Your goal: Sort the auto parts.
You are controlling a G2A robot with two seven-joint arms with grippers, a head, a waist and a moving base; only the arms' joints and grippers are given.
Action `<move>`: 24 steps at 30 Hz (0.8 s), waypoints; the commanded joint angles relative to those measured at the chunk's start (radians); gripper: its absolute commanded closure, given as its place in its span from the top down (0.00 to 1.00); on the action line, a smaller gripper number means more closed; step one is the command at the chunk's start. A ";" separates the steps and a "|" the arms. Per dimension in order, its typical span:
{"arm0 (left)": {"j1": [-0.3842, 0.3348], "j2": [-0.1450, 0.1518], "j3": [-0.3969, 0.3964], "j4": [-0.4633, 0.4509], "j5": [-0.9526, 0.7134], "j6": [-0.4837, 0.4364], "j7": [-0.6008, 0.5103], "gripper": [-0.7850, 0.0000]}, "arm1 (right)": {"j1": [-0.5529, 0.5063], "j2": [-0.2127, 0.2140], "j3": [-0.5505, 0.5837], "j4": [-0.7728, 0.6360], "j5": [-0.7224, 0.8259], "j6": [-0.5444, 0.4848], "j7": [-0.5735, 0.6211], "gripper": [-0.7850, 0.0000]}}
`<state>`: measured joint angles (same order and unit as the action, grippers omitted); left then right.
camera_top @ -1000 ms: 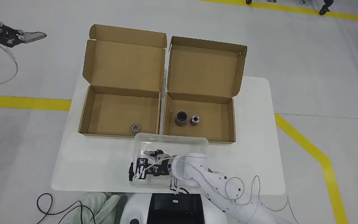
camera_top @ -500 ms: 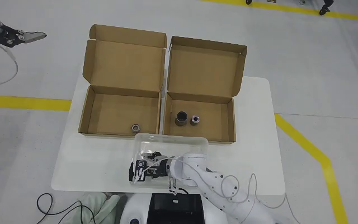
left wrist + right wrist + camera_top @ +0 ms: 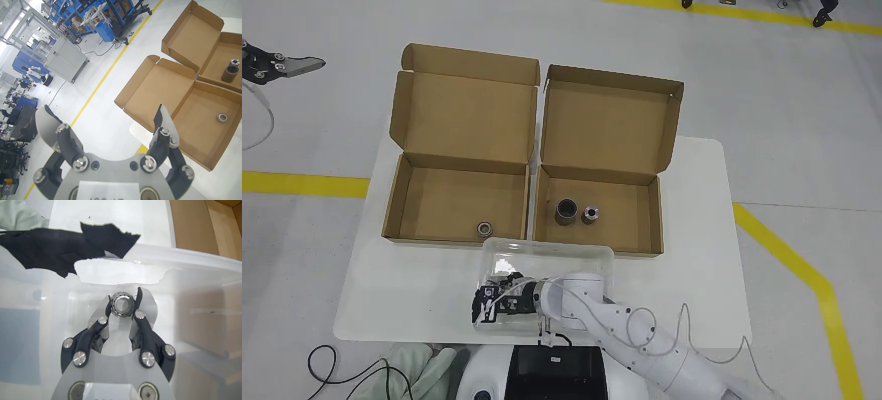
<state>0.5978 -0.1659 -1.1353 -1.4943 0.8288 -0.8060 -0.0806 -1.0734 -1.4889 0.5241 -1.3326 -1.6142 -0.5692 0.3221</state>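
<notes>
right gripper [image 3: 123, 295] in bin [image 3: 189, 256] (low), clasping bearing [image 3: 122, 306]

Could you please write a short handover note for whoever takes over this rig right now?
Left gripper: open, empty, over the floor.
Right gripper: shut on a bearing inside the clear bin.
Left box holds a second bearing; right box holds a sleeve and a bushing.
Done: three parts boxed.
Left: lift the bearing, likely into the left box; whether the bin holds more is unclear.
</notes>
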 commanded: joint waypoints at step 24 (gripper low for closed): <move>0.000 0.000 0.000 0.000 0.000 0.000 0.000 1.00 | -0.226 0.126 0.238 -0.413 -0.106 -0.050 -0.054 0.00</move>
<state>0.5978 -0.1659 -1.1353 -1.4943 0.8288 -0.8060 -0.0806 -1.2972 -1.3659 0.7540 -1.7379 -1.7219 -0.6172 0.2875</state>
